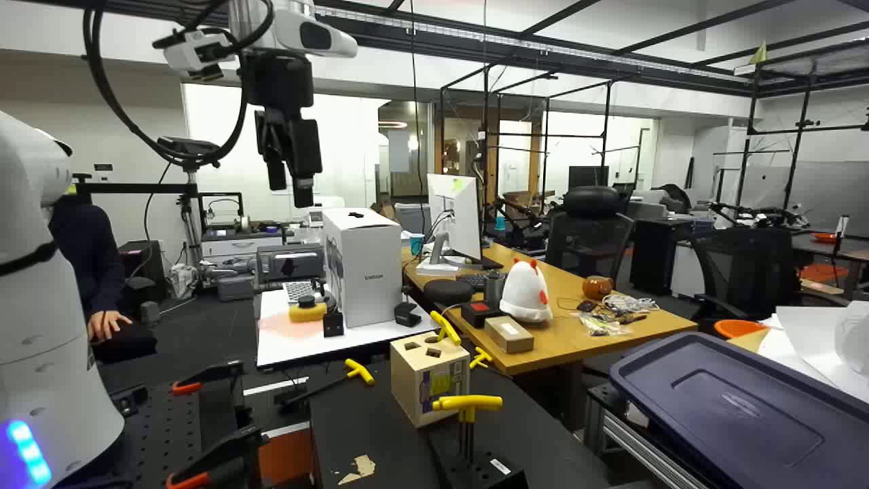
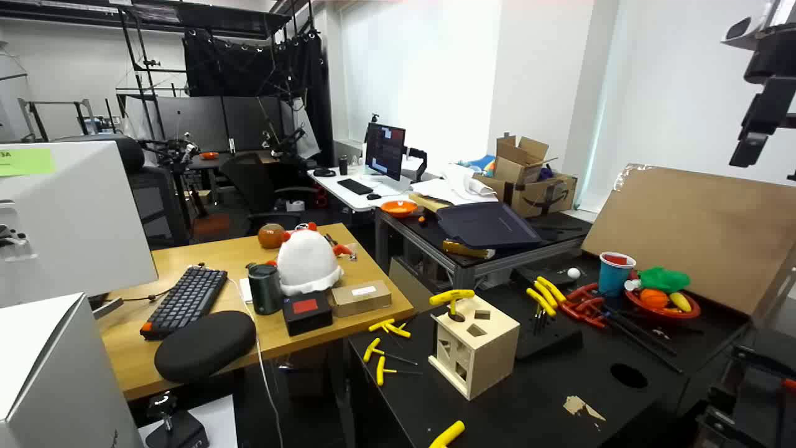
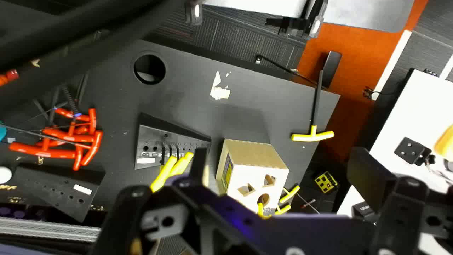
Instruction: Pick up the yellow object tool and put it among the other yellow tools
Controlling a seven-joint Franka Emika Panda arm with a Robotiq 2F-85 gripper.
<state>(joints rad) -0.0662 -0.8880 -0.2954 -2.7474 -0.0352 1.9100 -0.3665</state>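
My gripper (image 1: 292,193) is open and empty, high above the black table; its spread fingers also show in the wrist view (image 3: 279,163). A lone yellow T-handle tool (image 3: 313,136) lies at the table edge, its dark shaft pointing over the edge. It also shows in both exterior views (image 1: 360,371) (image 2: 448,434). Another yellow tool (image 2: 453,297) stands in the round hole of the pale wooden box (image 2: 491,361). Several yellow tools (image 2: 380,370) lie loose beside the box. More yellow tools (image 1: 468,403) stand together in a black holder (image 3: 152,141), partly hidden by a finger in the wrist view.
Red-handled tools (image 3: 70,141) lie on the table near a second black holder (image 3: 63,191). A blue cup (image 2: 614,277) and an orange bowl (image 2: 662,311) of toy fruit stand there too. The table has a round hole (image 2: 629,375). A tall white box (image 1: 363,272) stands on the adjoining white table.
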